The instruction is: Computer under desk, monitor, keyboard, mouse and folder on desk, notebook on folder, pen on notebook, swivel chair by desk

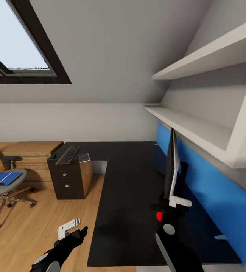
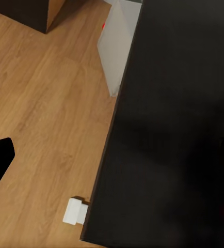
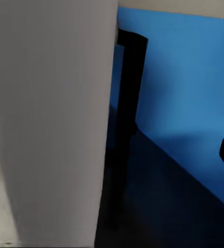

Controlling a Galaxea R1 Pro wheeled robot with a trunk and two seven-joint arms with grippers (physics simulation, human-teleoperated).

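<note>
Standing edge-on upon the black table [image 1: 130,196], the monitor [image 1: 171,166] is beside the open right jaws [image 1: 175,202]. The keyboard [image 1: 67,154] lies on the far wing. The left jaws [image 1: 70,227] hang wide.

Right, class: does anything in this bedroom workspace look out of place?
Yes. The blue folder lies on the swivel chair seat, not on the desk. The keyboard sits at the desk's far end, well away from the monitor.
</note>
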